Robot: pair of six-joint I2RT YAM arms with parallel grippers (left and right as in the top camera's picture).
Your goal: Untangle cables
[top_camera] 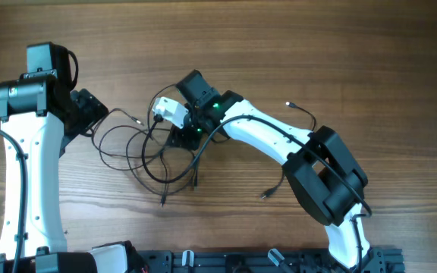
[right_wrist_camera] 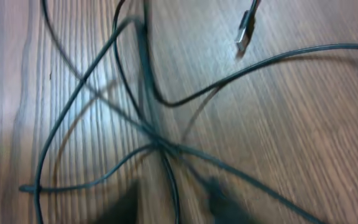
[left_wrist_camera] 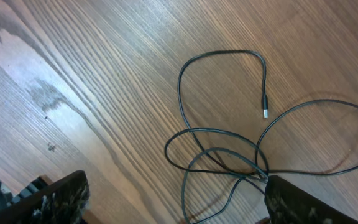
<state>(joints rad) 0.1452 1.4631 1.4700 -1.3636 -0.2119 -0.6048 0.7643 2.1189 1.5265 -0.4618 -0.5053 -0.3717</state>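
Mid-worktop (top_camera: 317, 45), the cables (top_camera: 146, 155) sprawl in loose, crossing loops. The left hand (top_camera: 89, 114) sits at the tangle's 9 o'clock. Its wrist view shows the fingers (left_wrist_camera: 58, 199) spread wide, released, with one strand running right up to the finger at 5 o'clock in that view. The right hand (top_camera: 179, 136) hangs over the tangle's 1 o'clock edge, but its wrist view is blurred, so clenched or released, I cannot tell. A plug tip (left_wrist_camera: 265, 113) lies free on the wood.

The right wrist view is blurred: thin black cords (right_wrist_camera: 160, 146) smear at centre, and the right hand (right_wrist_camera: 173, 208) shows only as dark blobs cut by the bottom edge, grip unreadable.
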